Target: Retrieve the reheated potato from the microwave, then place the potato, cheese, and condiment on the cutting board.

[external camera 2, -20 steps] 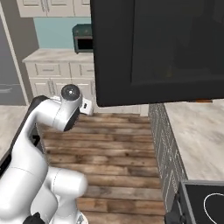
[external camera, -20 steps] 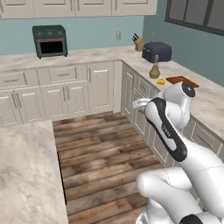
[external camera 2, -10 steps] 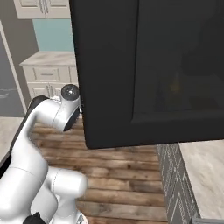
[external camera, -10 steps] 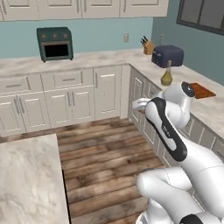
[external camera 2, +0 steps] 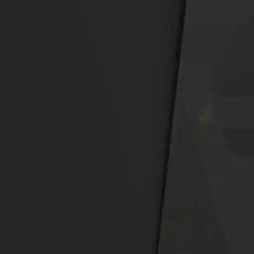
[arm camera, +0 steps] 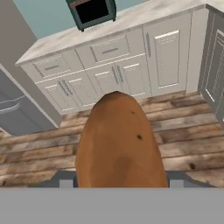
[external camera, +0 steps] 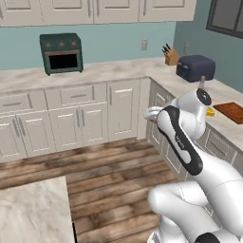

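A brown potato [arm camera: 118, 144] sits close in front of the hand view, and my gripper [arm camera: 118, 180] is shut on it above the wooden floor. In the left base view my hand [external camera: 153, 114] sticks out left from the folded arm, beside the right-hand counter. On that counter lies the reddish cutting board [external camera: 231, 109], with the yellow cheese [external camera: 210, 113] just left of it. The arm hides most of the condiment [external camera: 201, 81]; its stopper and neck show. The microwave [external camera 2: 84, 124] presents its dark door very near in the right base view.
A green toaster oven [external camera: 60, 52] stands on the back counter, with a knife block [external camera: 171, 57] and a dark blue toaster [external camera: 195, 68] in the corner. A marble counter corner [external camera: 33, 209] juts in at lower left. A grey fridge [arm camera: 17, 109] flanks the cabinets.
Both base views have shifted, so the base has moved. The microwave door has grown across the right base view, and the counter with the board looks nearer on the left.
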